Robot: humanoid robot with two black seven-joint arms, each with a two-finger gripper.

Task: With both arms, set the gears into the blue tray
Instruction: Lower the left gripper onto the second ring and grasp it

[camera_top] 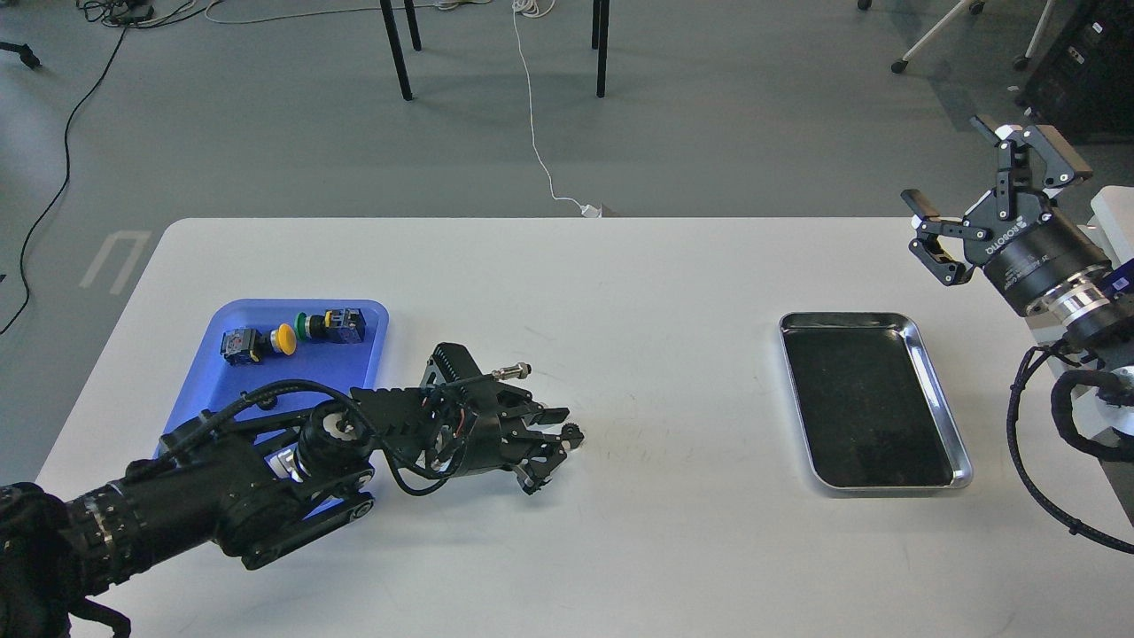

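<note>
One gear [574, 433] is right at the left gripper [554, 439] fingertips.
Left jaws' state is hard to tell; right gripper [974, 199] hangs wide open, blue tray [232, 330] holds two push-button switches [292, 337].

White table [620, 292]: blue tray [232, 330], steel tray [964, 461].

1. A robotics lab: a plain white bench [620, 292] stands on grey flooring [709, 133].
2. At twelve o'clock, loose cables [532, 115] trail past black furniture legs [396, 53].
3. At one o'clock, a wheeled stand base [930, 40] shows.
</note>
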